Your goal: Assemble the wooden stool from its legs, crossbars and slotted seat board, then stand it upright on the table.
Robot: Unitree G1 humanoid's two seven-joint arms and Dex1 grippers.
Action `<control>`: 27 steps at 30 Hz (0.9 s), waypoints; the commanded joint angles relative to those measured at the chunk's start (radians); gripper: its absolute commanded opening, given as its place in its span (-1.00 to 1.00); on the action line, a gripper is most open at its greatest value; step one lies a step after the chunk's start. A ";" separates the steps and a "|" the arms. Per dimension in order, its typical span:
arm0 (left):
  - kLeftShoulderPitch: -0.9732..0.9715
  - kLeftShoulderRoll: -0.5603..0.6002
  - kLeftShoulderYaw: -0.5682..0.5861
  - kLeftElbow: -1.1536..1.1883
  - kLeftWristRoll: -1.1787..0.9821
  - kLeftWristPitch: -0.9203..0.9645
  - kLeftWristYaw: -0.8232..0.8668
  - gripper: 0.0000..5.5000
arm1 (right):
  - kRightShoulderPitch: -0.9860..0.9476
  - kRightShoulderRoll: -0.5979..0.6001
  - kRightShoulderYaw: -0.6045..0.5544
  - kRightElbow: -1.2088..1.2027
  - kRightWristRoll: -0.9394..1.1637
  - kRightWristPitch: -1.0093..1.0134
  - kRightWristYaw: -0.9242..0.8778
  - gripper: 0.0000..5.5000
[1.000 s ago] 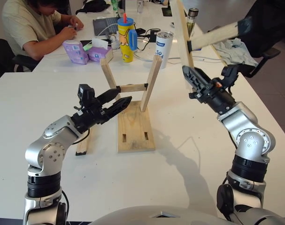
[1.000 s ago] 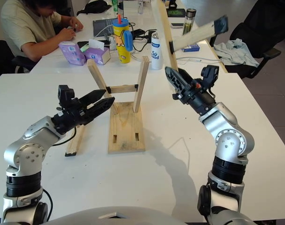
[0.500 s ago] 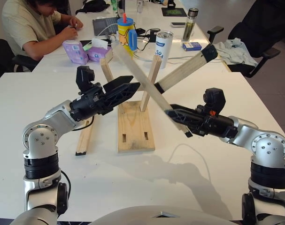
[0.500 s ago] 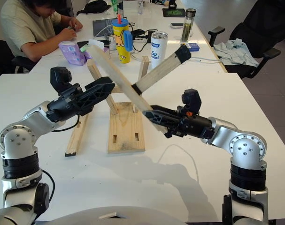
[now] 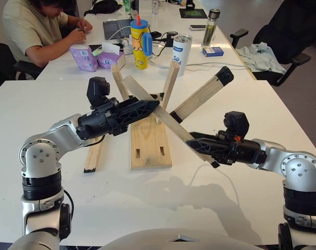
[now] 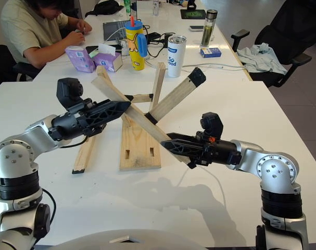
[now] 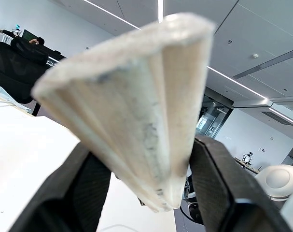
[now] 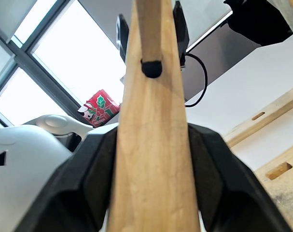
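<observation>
Wooden, pale, long leg piece (image 5: 173, 124) is hanging slantwise over the flat slotted wooden seat board (image 5: 150, 143) on the white surface (image 5: 22, 104). Left jaws are clenching its far upper end; right jaws are grasping its near lower end, beside the board's open slots (image 5: 162, 151).

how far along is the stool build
Done: one leg pair stands in far slots of the seat board. In hand: left gripper and right gripper hold a long leg piece above it. Left: fit it into an empty near slot, deal with the loose piece beside the board, stand the stool upright.
</observation>
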 commanded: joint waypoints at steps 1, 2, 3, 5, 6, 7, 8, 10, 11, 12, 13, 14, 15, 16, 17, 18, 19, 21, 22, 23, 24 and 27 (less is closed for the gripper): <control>0.013 0.027 -0.009 -0.018 -0.008 0.013 -0.003 -0.22 | 0.002 -0.014 0.006 -0.020 -0.040 -0.042 0.014 -0.25; 0.017 0.033 -0.008 -0.017 -0.003 0.012 -0.004 -0.22 | -0.004 -0.007 0.012 -0.017 -0.072 -0.067 0.005 -0.25; 0.021 0.041 -0.005 -0.015 0.003 0.010 -0.007 -0.22 | -0.009 -0.003 0.017 -0.011 -0.095 -0.081 -0.002 -0.25; 0.036 0.060 0.006 -0.012 0.022 0.003 -0.014 -0.22 | -0.020 0.013 0.014 0.027 -0.096 -0.076 -0.037 -0.10; 0.044 0.071 0.012 -0.009 0.029 0.000 -0.019 -0.23 | -0.019 0.015 0.017 0.034 -0.108 -0.079 -0.048 -0.04; 0.055 0.083 0.025 -0.004 0.035 -0.004 -0.021 -0.24 | -0.011 0.008 0.031 0.032 -0.130 -0.085 -0.043 0.03; 0.067 0.096 0.038 -0.001 0.041 -0.008 -0.027 -0.24 | -0.005 0.006 0.044 0.029 -0.159 -0.102 -0.047 0.08; 0.093 0.139 0.083 0.012 0.060 -0.018 -0.041 -0.24 | 0.015 -0.006 0.094 0.018 -0.267 -0.169 -0.031 0.19; 0.102 0.163 0.108 0.020 0.066 -0.021 -0.049 -0.24 | 0.025 -0.012 0.120 0.015 -0.323 -0.209 -0.022 0.25; 0.105 0.190 0.136 0.037 0.073 -0.023 -0.060 -0.24 | 0.045 -0.025 0.157 0.006 -0.392 -0.257 -0.008 0.32; 0.110 0.223 0.165 0.055 0.084 -0.024 -0.077 -0.24 | 0.065 -0.037 0.205 -0.001 -0.476 -0.321 0.003 0.33; 0.106 0.265 0.194 0.084 0.100 -0.025 -0.099 -0.24 | 0.090 -0.052 0.285 -0.007 -0.605 -0.423 0.010 0.33; 0.100 0.300 0.212 0.108 0.122 -0.030 -0.121 -0.24 | 0.109 -0.061 0.360 -0.009 -0.729 -0.525 0.009 0.33; 0.098 0.328 0.221 0.124 0.147 -0.039 -0.141 -0.24 | 0.118 -0.064 0.428 -0.001 -0.844 -0.625 0.004 0.33; 0.087 0.350 0.218 0.143 0.180 -0.057 -0.165 -0.24 | 0.124 -0.061 0.497 0.014 -0.951 -0.719 -0.003 0.33; 0.078 0.368 0.202 0.157 0.217 -0.079 -0.196 -0.24 | 0.128 -0.046 0.547 0.034 -1.038 -0.800 -0.026 0.33; 0.069 0.377 0.187 0.168 0.245 -0.096 -0.219 -0.24 | 0.127 -0.032 0.587 0.058 -1.114 -0.865 -0.049 0.33; 0.063 0.378 0.175 0.175 0.276 -0.115 -0.243 -0.24 | 0.120 -0.013 0.639 0.111 -1.232 -0.964 -0.090 0.33; 0.062 0.372 0.172 0.174 0.284 -0.121 -0.249 -0.24 | 0.112 -0.011 0.658 0.145 -1.285 -1.005 -0.109 0.33; 0.067 0.367 0.171 0.171 0.294 -0.127 -0.256 -0.24 | 0.098 -0.002 0.664 0.186 -1.332 -1.047 -0.138 0.33; 0.079 0.363 0.173 0.164 0.306 -0.136 -0.264 -0.24 | 0.079 0.005 0.673 0.235 -1.380 -1.094 -0.159 0.33; 0.110 0.363 0.165 0.152 0.346 -0.159 -0.286 -0.24 | 0.039 0.040 0.656 0.340 -1.432 -1.197 -0.201 0.33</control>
